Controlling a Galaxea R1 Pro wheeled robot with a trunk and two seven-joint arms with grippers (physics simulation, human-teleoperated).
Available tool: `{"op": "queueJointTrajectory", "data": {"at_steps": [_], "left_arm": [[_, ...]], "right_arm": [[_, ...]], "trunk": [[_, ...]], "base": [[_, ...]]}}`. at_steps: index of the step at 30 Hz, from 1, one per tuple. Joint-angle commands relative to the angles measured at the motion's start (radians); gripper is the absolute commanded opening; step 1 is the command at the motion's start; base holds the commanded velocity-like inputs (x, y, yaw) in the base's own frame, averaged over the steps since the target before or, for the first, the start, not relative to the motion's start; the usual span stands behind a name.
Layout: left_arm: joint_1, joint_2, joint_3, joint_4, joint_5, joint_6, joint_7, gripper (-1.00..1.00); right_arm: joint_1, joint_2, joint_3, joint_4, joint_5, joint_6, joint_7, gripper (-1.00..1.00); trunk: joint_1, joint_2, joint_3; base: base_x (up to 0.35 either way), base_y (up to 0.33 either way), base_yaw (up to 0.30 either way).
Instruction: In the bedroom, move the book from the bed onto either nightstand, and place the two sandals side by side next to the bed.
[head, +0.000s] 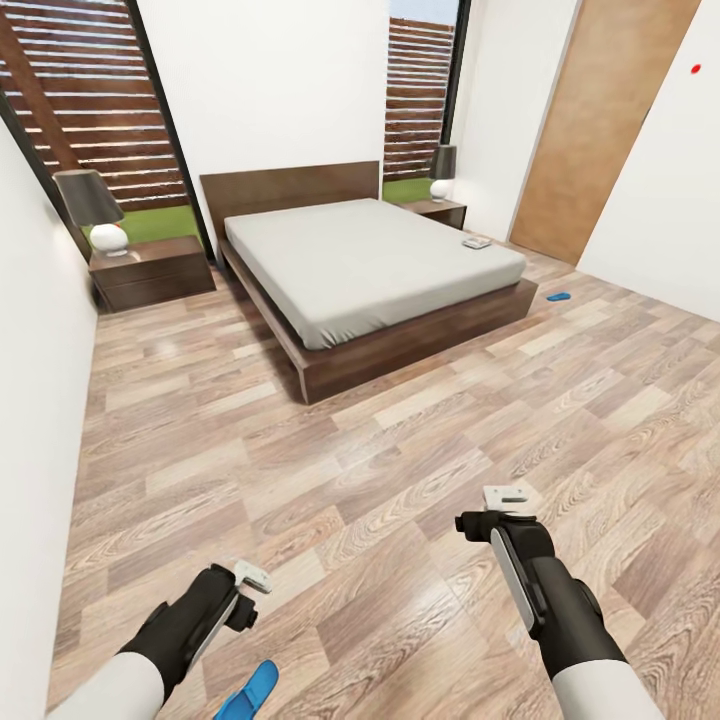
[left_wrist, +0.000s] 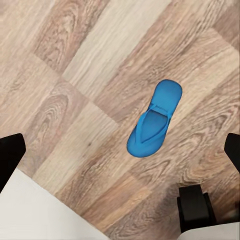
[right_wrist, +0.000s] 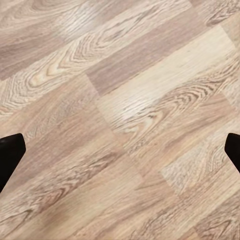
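Sandal (left_wrist: 154, 120) whole at left wrist | book (head: 477, 243) on bed (head: 370, 262) | grippers spread

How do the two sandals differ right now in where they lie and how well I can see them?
The near sandal lies on the floor by the left gripper, far from the bed; the far sandal lies beyond the bed's foot corner. The near one looks large, its strap plain in the left wrist view; the far one is a small speck, detail unreadable. Both are bright blue, on the floor, ungrasped.
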Motion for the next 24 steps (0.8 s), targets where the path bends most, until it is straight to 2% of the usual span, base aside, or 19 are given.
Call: {"op": "queueJointTrajectory", "data": {"at_steps": [1,4,8,15,18,19,24], "left_arm": [[-0.001,0.001,-0.017,0.000,-0.007,0.001,-0.003,1.00],[0.000,0.002,-0.045,0.008,-0.006,-0.008,-0.004,1.00],[0.000,0.003,-0.062,0.036,-0.008,-0.016,-0.004,1.00],[0.000,0.005,-0.069,0.055,-0.007,-0.018,-0.004,1.00],[0.000,0.017,-0.070,0.057,-0.005,-0.018,-0.005,1.00],[0.000,0.040,-0.072,0.058,-0.001,-0.022,-0.026,1.00],[0.000,0.066,-0.072,0.069,0.000,-0.064,-0.092,1.00]], "right_arm": [[0.000,0.000,0.001,-0.001,0.000,0.005,-0.004,1.00],[0.000,0.000,0.001,-0.002,0.000,0.005,-0.004,1.00],[0.000,0.000,0.001,-0.003,0.000,0.005,-0.004,1.00],[0.000,0.000,0.000,-0.004,0.000,0.005,-0.004,1.00],[0.000,0.000,0.000,-0.005,0.000,0.005,-0.004,1.00],[0.000,0.000,0.000,-0.005,0.000,0.005,-0.004,1.00],[-0.001,0.000,0.001,-0.006,0.000,0.005,-0.004,1.00]], "trunk": [[0.004,-0.008,-0.004],[0.015,-0.029,-0.013],[0.031,-0.057,-0.026],[0.058,-0.106,-0.048],[0.069,-0.127,-0.057],[0.073,-0.134,-0.060],[0.092,-0.169,-0.076]], "base": [[0.000,0.000,0.000],[0.000,0.000,0.000],[0.000,0.000,0.000],[0.000,0.000,0.000],[0.000,0.000,0.000],[0.000,0.000,0.000],[0.000,0.000,0.000]]}}
